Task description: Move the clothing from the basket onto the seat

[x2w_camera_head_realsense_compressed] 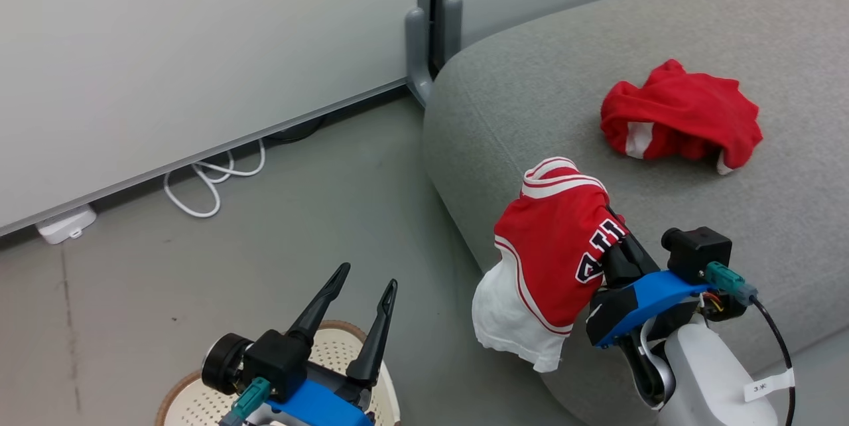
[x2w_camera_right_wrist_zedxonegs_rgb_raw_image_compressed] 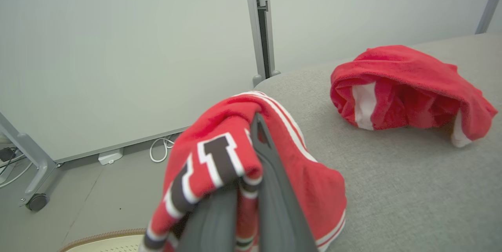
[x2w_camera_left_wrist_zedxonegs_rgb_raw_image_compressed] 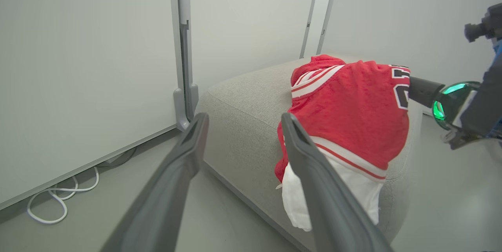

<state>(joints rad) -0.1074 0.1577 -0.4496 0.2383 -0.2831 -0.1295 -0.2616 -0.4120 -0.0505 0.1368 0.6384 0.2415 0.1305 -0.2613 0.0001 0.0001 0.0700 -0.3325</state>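
Note:
My right gripper (x2w_camera_head_realsense_compressed: 620, 250) (x2w_camera_right_wrist_zedxonegs_rgb_raw_image_compressed: 255, 134) is shut on a red garment with black-and-white block lettering (x2w_camera_head_realsense_compressed: 550, 247) (x2w_camera_left_wrist_zedxonegs_rgb_raw_image_compressed: 353, 118) (x2w_camera_right_wrist_zedxonegs_rgb_raw_image_compressed: 211, 157). The cloth drapes over its fingers and hangs above the front left edge of the grey seat (x2w_camera_head_realsense_compressed: 530, 94) (x2w_camera_left_wrist_zedxonegs_rgb_raw_image_compressed: 243, 126) (x2w_camera_right_wrist_zedxonegs_rgb_raw_image_compressed: 392, 189). A second red garment with white trim (x2w_camera_head_realsense_compressed: 683, 117) (x2w_camera_right_wrist_zedxonegs_rgb_raw_image_compressed: 408, 87) lies crumpled farther back on the seat. My left gripper (x2w_camera_head_realsense_compressed: 368, 277) (x2w_camera_left_wrist_zedxonegs_rgb_raw_image_compressed: 245, 117) is open and holds nothing, hovering over the cream basket (x2w_camera_head_realsense_compressed: 179, 389) (x2w_camera_right_wrist_zedxonegs_rgb_raw_image_compressed: 106, 240) at the lower left. The basket's inside is mostly hidden.
White partition panels stand behind, with a grey post (x2w_camera_head_realsense_compressed: 431, 28) by the seat's corner. A coiled white cable (x2w_camera_head_realsense_compressed: 212, 180) and a small white box (x2w_camera_head_realsense_compressed: 66, 223) lie on the grey floor along the panel. A caster foot (x2w_camera_right_wrist_zedxonegs_rgb_raw_image_compressed: 37, 201) stands at the left.

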